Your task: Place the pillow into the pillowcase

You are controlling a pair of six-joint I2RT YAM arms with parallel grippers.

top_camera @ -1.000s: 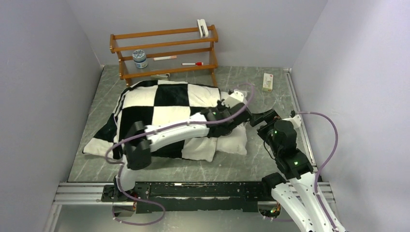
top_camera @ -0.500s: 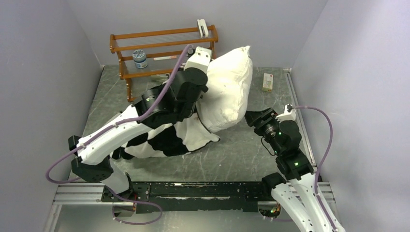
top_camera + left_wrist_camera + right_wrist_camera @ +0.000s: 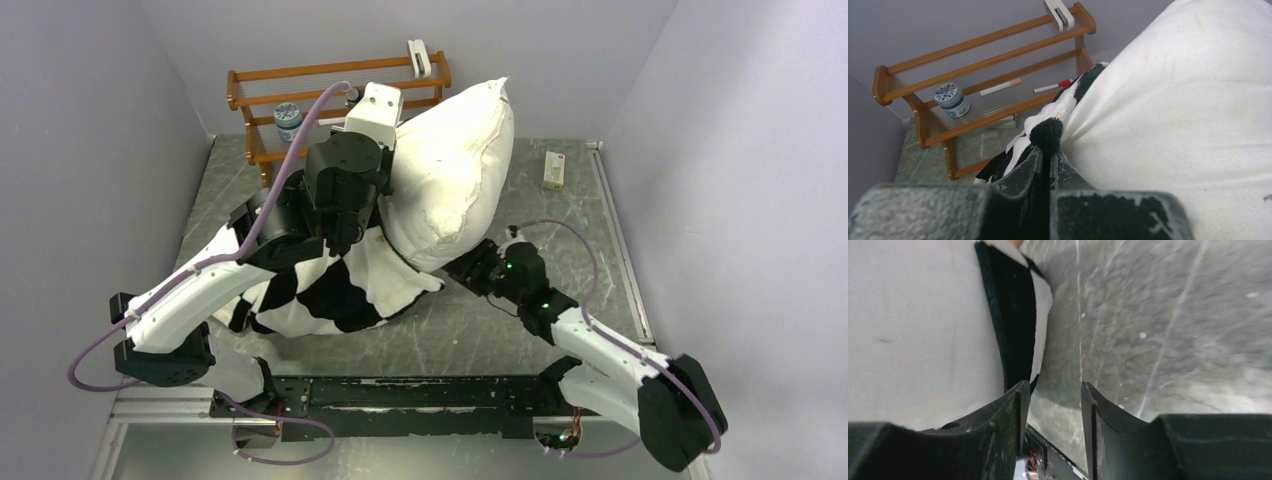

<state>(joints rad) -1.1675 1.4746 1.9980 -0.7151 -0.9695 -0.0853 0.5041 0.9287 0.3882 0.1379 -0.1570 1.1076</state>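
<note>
The white pillow [image 3: 455,170] stands tilted up at the table's middle, its lower end inside the black-and-white checkered pillowcase [image 3: 330,290], which hangs bunched below it. My left gripper [image 3: 375,180] is raised high against the pillow's left side and is shut on the pillowcase's edge [image 3: 1048,132]; the pillow [image 3: 1178,115] fills the right of that view. My right gripper [image 3: 462,270] is open and empty, low at the pillow's lower right end. In the right wrist view its fingers [image 3: 1018,405] sit beside the pillow [image 3: 918,330] and the pillowcase hem [image 3: 1020,330].
A wooden rack [image 3: 340,110] stands at the back with a round jar [image 3: 288,118], pens and a white clip. A small white box [image 3: 553,168] lies at the back right. Grey walls close in on both sides.
My left gripper has lifted the pillowcase edge and pillow from flat on the table to upright, shifting slightly left. My right arm has swung down and left to the pillow's lower end.
</note>
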